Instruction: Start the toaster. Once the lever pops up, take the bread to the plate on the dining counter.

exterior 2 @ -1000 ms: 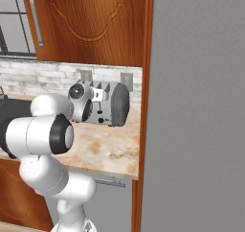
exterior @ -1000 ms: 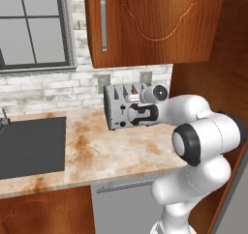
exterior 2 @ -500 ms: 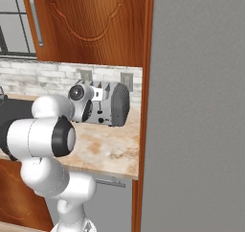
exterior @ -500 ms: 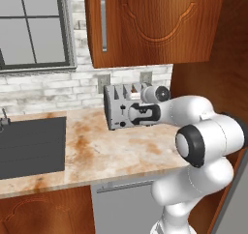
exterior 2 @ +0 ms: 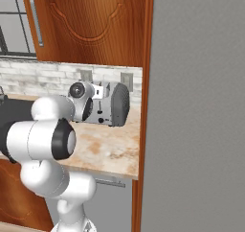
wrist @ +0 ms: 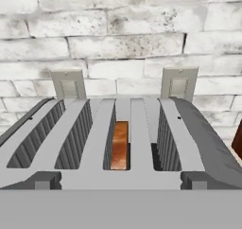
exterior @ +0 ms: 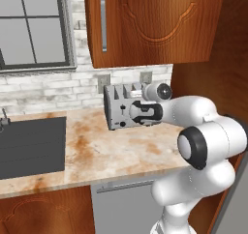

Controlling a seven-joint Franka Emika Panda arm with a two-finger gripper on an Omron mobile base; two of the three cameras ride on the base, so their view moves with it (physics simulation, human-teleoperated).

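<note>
The silver-grey toaster stands at the back of the marbled worktop against the brick wall, also visible as the toaster and from just above its front edge as the toaster. A brown slice of bread sits deep in the third slot from the left. My gripper is open, fingertips wide apart at the toaster's front top edge, holding nothing. The hand hangs right in front of the toaster's face. The plate and the dining counter are out of view.
A dark sink lies to the left in the worktop. Wooden wall cabinets hang above. Two wall outlets sit behind the toaster. A tall grey panel closes off the right.
The hand has risen slightly in front of the toaster. The jaws stayed open.
</note>
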